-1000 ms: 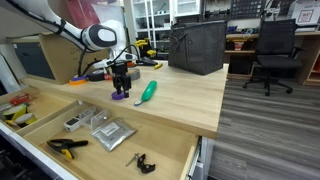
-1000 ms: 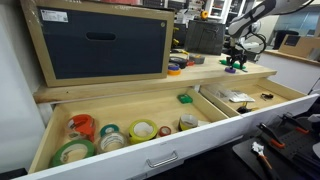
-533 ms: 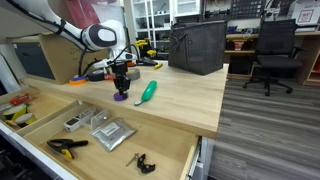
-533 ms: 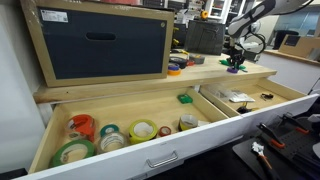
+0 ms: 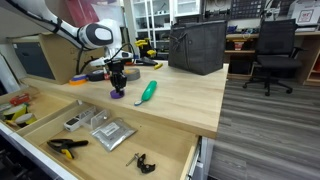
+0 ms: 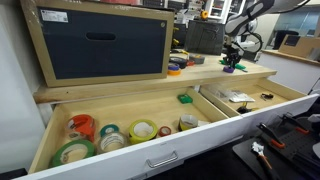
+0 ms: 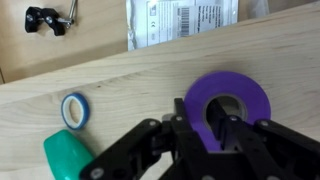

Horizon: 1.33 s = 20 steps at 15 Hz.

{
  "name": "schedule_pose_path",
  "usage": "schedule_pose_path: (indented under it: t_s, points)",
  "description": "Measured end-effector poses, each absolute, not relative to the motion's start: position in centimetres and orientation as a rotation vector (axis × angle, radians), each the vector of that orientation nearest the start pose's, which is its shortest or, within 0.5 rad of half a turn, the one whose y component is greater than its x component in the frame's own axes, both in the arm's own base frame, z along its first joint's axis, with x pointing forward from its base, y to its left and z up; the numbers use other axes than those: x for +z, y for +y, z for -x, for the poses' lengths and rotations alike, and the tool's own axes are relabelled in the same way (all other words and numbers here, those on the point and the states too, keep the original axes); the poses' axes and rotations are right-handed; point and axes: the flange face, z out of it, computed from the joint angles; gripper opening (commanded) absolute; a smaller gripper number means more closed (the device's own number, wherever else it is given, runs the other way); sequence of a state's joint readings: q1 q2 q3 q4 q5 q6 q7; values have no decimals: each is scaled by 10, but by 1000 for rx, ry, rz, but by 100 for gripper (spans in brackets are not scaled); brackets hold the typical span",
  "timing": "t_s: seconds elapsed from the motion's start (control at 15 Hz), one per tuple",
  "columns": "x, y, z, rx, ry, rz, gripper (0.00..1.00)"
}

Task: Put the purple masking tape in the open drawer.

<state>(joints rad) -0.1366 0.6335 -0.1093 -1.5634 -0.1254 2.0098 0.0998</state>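
Note:
The purple masking tape (image 7: 240, 92) is a flat purple ring just over the pale worktop. My gripper (image 7: 206, 135) is shut on its near wall, one finger outside the ring and one in its hole. In both exterior views the gripper (image 5: 117, 82) (image 6: 232, 61) points straight down over the tape (image 5: 118, 94), back from the worktop's front edge. Whether the ring still touches the wood I cannot tell. The open drawer (image 5: 22, 120) with red and yellow tape rolls shows at the lower left edge of an exterior view, well to the side of the gripper.
A green-handled tool (image 5: 147, 92) (image 7: 68, 158) lies beside the tape, with a small blue tape roll (image 7: 75, 110) close by. Below the worktop edge a wider drawer (image 5: 180, 150) holds a silver packet (image 7: 180, 20) and a black clamp (image 5: 66, 146). A black bag (image 5: 197, 47) stands behind.
The jaws have closed on the purple tape. Gripper and tape have since shifted slightly back from where the ring lay.

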Motion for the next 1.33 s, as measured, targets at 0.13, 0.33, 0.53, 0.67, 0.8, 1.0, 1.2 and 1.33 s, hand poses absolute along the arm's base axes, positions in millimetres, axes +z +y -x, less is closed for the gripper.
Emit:
schedule_pose_path:
  t_s: [0.13, 0.33, 0.53, 0.67, 0.8, 1.0, 1.2, 1.33]
  points:
    - [268, -158, -661, 316, 403, 3260, 7]
    - [279, -149, -656, 308, 334, 3258, 7]
    - [288, -130, -646, 318, 258, 3251, 7]
    - [292, -112, -636, 333, 213, 3245, 7]
    - [295, -91, -626, 351, 168, 3241, 7]
    - [298, -57, -610, 374, 139, 3237, 7]
    - [299, -17, -592, 395, 132, 3241, 7]
    - [296, 11, -578, 395, 123, 3246, 7]
